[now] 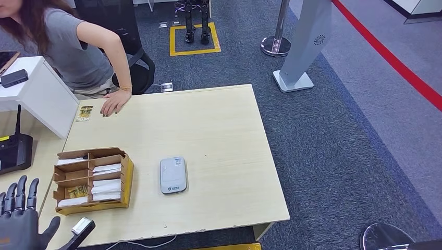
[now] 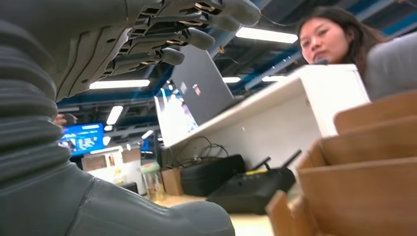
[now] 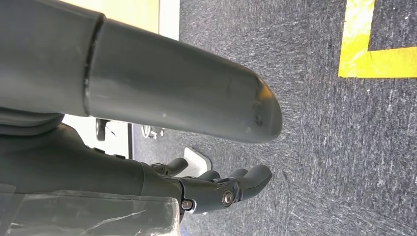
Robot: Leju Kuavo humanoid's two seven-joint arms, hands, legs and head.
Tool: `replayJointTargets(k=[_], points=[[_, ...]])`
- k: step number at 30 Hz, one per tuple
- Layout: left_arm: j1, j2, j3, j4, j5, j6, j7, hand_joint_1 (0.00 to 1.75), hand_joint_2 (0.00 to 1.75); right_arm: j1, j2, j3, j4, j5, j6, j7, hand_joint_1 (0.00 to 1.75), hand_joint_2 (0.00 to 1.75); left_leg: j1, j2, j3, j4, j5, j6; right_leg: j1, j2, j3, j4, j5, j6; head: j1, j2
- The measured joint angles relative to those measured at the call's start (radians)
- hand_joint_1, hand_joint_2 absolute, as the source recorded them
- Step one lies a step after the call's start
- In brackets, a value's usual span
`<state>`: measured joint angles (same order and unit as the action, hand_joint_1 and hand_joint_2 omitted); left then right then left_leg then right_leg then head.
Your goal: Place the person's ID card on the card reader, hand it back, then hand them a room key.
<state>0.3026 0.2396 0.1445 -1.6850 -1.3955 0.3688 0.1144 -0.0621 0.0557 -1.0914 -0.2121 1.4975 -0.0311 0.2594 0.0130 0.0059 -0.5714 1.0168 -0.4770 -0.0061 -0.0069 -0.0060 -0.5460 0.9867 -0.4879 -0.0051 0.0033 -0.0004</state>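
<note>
Left hand (image 1: 21, 219) spread wide, empty, beside card box (image 1: 93, 179).

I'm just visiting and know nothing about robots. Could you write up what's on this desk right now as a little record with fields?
Desk: pale wooden table
ID card: lying flat at the far left corner, beside the person's hand
Card reader: small grey device near the middle, nothing on it
Card box: cardboard organiser with white cards in its compartments
Left hand: raised beside the box, fingers apart, holding nothing
Right hand: hanging over the carpet, holding nothing
</note>
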Motion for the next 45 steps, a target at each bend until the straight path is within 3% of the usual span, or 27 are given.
replayJointTargets(k=[20, 34, 45], points=[[-0.116, 0.079, -0.211, 0.099, -0.001, -0.006, 0.008, 0.0, 1.75, -0.002, 0.0, 0.0, 0.0, 0.012, 0.002, -0.014, 0.0, 0.0, 0.0, 0.0, 0.0, 0.0, 0.0, 0.0, 0.0, 0.0, 0.0, 0.0, 0.0, 0.0, 0.0, 0.0], [-0.142, 0.105, -0.277, 0.098, -0.002, -0.036, 0.007, 0.0, 1.75, -0.002, 0.0, 0.0, 0.0, 0.013, 0.003, -0.018, 0.0, 0.0, 0.0, 0.0, 0.0, 0.0, 0.0, 0.0, 0.0, 0.0, 0.0, 0.0, 0.0, 0.0, 0.0, 0.0], [-0.099, 0.154, -0.345, -0.003, -0.014, -0.181, 0.158, 0.0, 1.75, 0.0, 0.0, -0.007, 0.0, -0.019, -0.015, -0.008, 0.0, 0.0, 0.0, 0.0, 0.0, 0.0, 0.0, 0.0, 0.0, 0.001, 0.0, 0.0, 0.0, 0.0, 0.0, 0.0]])
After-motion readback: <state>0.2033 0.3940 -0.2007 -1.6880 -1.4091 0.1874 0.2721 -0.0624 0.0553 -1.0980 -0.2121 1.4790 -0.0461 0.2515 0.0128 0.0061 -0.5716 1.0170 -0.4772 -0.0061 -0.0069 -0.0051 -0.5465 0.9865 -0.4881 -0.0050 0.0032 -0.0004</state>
